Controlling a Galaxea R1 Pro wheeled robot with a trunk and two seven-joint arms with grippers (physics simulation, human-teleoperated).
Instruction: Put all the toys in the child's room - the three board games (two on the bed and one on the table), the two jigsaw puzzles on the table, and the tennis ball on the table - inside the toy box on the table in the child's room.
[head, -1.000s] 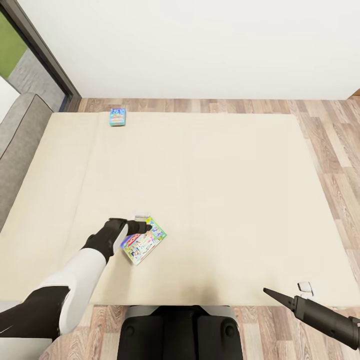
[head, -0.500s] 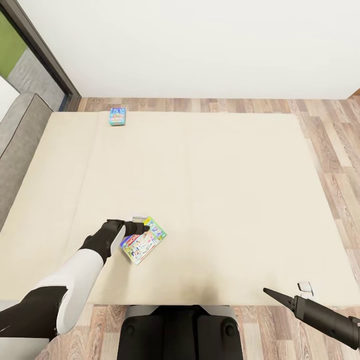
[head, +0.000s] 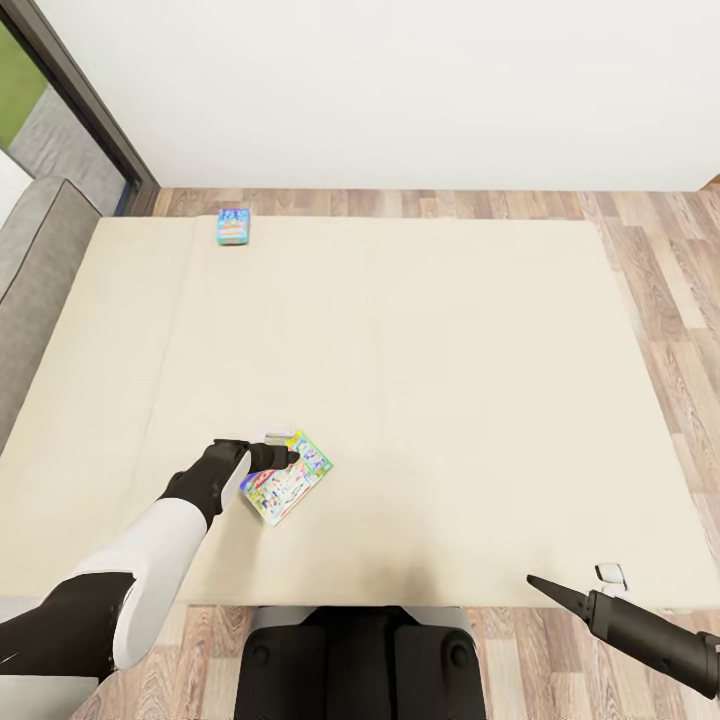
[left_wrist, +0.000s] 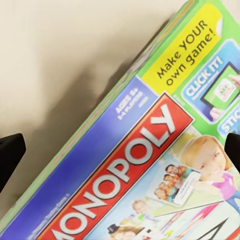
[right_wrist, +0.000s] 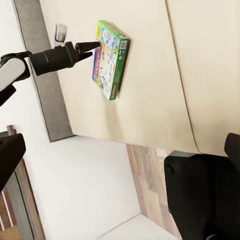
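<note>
my left claw (head: 283, 447) hangs spread wide over the monopoly box (head: 288, 479), which lies flat on the bed (head: 450, 380), fingertips at its upper edge. my right claw (head: 600, 582) hangs well apart by the bed's near edge; i cannot tell its grip.

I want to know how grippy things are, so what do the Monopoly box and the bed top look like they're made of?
The Monopoly box looks like smooth printed cardboard: sharp lettering, crisp straight edges, a slight sheen. Probably slick. The bed top looks like matte beige fabric or foam with a seam down it and no shine, though this render shows no weave. The left pincer is at the box's edge.
</note>
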